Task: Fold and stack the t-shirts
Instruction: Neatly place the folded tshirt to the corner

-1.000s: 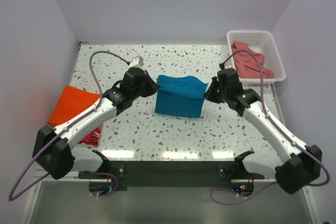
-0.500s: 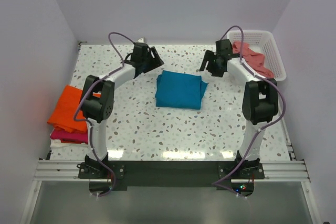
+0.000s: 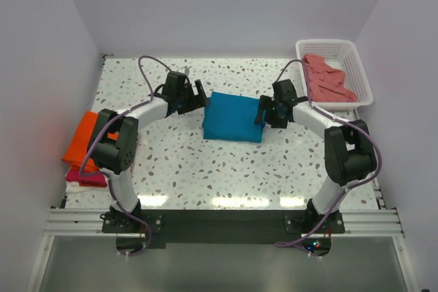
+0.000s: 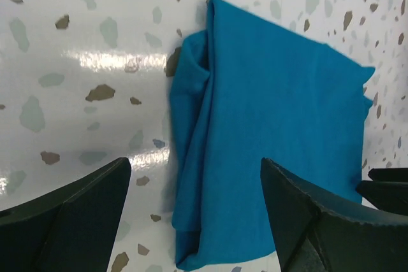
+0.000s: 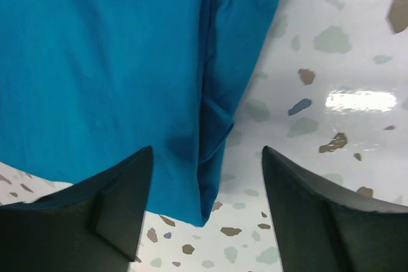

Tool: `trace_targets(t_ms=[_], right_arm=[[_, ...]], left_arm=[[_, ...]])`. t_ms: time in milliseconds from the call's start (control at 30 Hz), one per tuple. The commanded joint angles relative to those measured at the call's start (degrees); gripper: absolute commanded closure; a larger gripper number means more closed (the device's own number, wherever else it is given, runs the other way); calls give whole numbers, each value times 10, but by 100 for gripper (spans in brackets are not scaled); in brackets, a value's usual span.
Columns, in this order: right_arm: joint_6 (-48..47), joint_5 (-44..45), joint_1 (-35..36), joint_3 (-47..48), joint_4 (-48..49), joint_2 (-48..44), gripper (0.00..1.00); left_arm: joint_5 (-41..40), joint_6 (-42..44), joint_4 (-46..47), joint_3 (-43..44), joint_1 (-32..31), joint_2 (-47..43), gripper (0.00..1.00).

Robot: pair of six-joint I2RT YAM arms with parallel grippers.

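The folded teal-blue cloth t-shirt (image 3: 234,116) is lying mid-table on the speckled white tabletop (image 3: 205,162). The left gripper (image 3: 199,94) is hovering at its left edge and the right gripper (image 3: 262,110) at its right edge, both jaws standing wide apart, gripping nothing (only cloth and tabletop showing between the fingers). A bright orange t-shirt (image 3: 82,133) is sitting on a magenta-red t-shirt (image 3: 87,177) at the table's left edge; a salmon-pink t-shirt (image 3: 327,78) is lying in the white plastic lattice basket (image 3: 357,52).

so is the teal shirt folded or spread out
Folded: the teal shirt lies as a compact rectangle, with stacked layers showing along its edge in both wrist views.
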Motion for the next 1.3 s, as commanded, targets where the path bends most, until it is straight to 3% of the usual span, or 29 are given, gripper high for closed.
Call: trace_targets(t_ms=[0,67,400,733,1267], right_arm=[[7,19,17,-16,55,8,32],[12,14,18,-21,66,21,37],[14,17,19,-31,78,31,38],[11,14,19,-22,71,34,37],[9,7,18,-21,68,22,37]], left_arm=[[57,26,25,-21,-3,5,12],[70,29,29,-26,-7,20,12],[69,28,37,-46,-15,36,14],[-18,24,-19,4,-54,92,25],[-43,15,-25,19,-71,117,36]])
